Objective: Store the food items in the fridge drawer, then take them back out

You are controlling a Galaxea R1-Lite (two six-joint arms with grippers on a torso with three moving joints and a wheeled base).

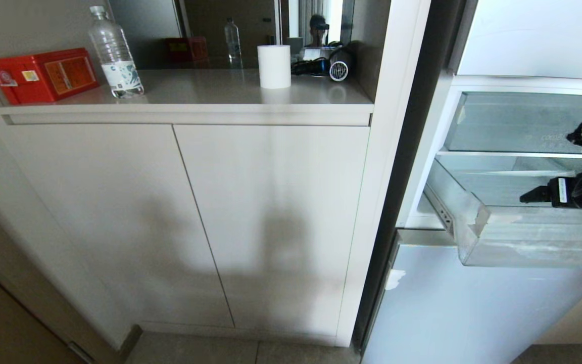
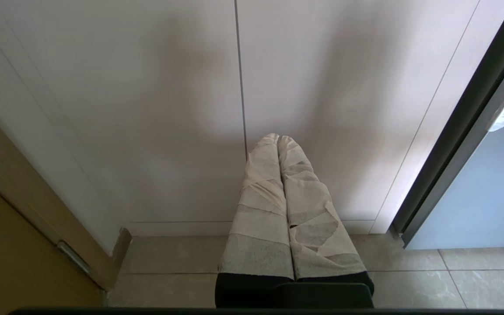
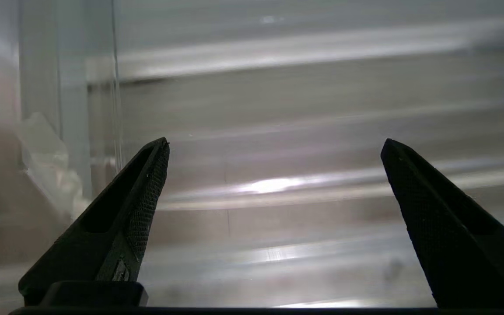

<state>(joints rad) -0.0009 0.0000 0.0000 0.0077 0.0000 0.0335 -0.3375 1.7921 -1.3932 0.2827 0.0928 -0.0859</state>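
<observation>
Clear, slightly frosted plastic is what you have in front of you on the right: the fridge drawer (image 1: 523,237) is pulled out of the open fridge, with white tape scraps on its front lip. Your right hand (image 1: 533,196) reaches in over that lip from the right edge of the head view, its black fingers spread wide with nothing between them. From the right wrist view you see the two fingertips (image 3: 153,175) far apart, and past them only the ribbed drawer floor (image 3: 278,188) and a clear side wall. No food items show in any view, so you cannot tell where they are.

Just above the drawer sits a clear plastic bin (image 1: 518,124) with faint lettering on its face; your right arm and its cable pass in front of it, so it stands close over the hand.

Your left hand (image 2: 278,139) hangs low in front of the white cabinet doors (image 1: 190,217), its tape-wrapped fingers pressed together and holding nothing, above the tiled floor (image 2: 409,271).

To the left of the fridge, the bench (image 1: 210,93) above the cabinet carries a red box (image 1: 43,75), a water bottle (image 1: 115,53), a white roll (image 1: 274,66) and a dark hair dryer (image 1: 329,64). All of these stand well apart from the drawer, with the white cabinet side panel and the dark fridge edge between them.
</observation>
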